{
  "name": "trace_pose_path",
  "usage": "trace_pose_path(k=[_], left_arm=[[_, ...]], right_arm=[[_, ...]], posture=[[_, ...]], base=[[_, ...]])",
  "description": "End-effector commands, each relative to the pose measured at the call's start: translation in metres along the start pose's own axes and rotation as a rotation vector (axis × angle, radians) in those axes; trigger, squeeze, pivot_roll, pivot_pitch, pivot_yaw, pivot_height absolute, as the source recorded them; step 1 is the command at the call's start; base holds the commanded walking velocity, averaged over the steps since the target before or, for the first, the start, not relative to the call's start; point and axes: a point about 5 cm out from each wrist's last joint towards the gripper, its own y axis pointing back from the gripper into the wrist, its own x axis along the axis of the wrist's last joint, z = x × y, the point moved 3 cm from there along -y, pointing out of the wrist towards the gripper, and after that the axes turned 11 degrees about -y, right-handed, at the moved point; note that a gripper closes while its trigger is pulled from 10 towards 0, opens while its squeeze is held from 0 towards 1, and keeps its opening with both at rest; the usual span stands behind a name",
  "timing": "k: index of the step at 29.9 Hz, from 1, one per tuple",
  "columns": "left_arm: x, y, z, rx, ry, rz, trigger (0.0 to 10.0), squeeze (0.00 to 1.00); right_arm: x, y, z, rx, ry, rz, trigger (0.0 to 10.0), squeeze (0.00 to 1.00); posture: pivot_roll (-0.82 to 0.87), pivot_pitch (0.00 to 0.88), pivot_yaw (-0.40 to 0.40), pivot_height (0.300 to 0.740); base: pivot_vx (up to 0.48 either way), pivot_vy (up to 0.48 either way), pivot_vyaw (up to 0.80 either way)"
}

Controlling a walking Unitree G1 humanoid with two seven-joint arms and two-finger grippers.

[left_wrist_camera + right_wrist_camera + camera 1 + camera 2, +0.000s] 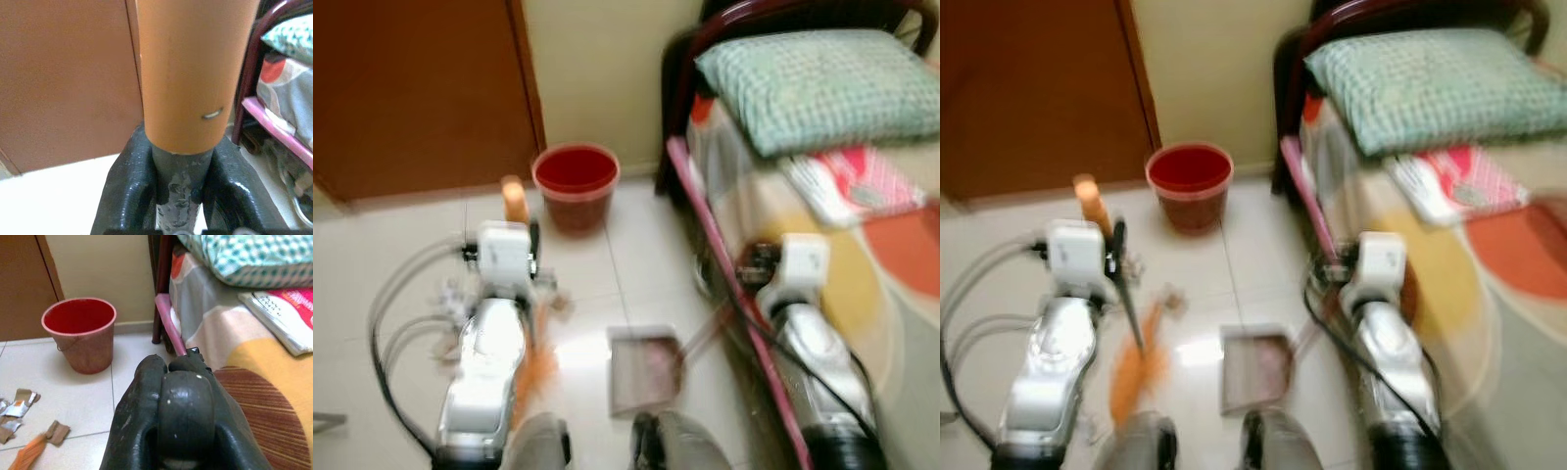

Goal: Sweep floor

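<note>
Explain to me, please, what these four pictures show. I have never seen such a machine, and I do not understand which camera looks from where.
This is a walking humanoid robot sweeping a bedroom floor. The two wide pictures come from cameras on its head, looking down at its two silver arms. The other two come from a camera on each wrist.

The left end effector is shut on an orange broom handle; the orange bristles touch the tiled floor. The right end effector grips a dark handle, which seems to belong to the dustpan standing on the floor.

Paper scraps lie on the tiles. A red bucket stands by the wall, and a bed with a pillow is on the robot's right.
</note>
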Motion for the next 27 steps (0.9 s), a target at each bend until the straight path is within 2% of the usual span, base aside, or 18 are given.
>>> trace_pose_path(k=[1, 7, 11, 17, 23, 27], left_arm=[[0.014, -0.001, -0.004, 0.023, -0.020, 0.054, 10.0, 0.00], [0.026, -0.003, -0.026, 0.069, -0.080, 0.100, 10.0, 0.00], [0.049, -0.005, -0.045, 0.117, -0.105, 0.162, 10.0, 0.00], [0.076, -0.007, -0.061, 0.166, -0.091, 0.224, 10.0, 0.00], [0.084, -0.009, -0.068, 0.184, -0.097, 0.236, 10.0, 0.00], [0.084, -0.005, -0.084, 0.222, -0.192, 0.219, 10.0, 0.00]], right_arm=[[0.007, 0.001, 0.005, -0.016, 0.013, 0.034, 10.0, 0.00], [0.002, -0.003, 0.001, -0.022, 0.004, 0.028, 10.0, 0.00], [0.002, -0.008, -0.001, -0.013, 0.013, 0.029, 10.0, 0.00], [0.002, -0.020, -0.008, 0.002, 0.013, 0.036, 10.0, 0.00], [0.002, -0.024, -0.011, 0.008, 0.010, 0.037, 10.0, 0.00], [-0.004, -0.026, -0.014, 0.015, 0.008, 0.029, 10.0, 0.00]], posture=[[0.01, 0.182, -0.087, 0.740], [0.03, 0.171, -0.085, 0.740], [0.05, 0.162, -0.080, 0.740], [0.09, 0.147, -0.080, 0.740], [0.11, 0.141, -0.081, 0.740], [0.14, 0.137, -0.073, 0.740]], base=[[0.000, 0.000, 0.00], [0.000, 0.000, 0.00], [0.000, 0.000, 0.00], [0.000, 0.000, 0.00], [0.000, 0.000, 0.00], [0.000, 0.000, 0.00]])
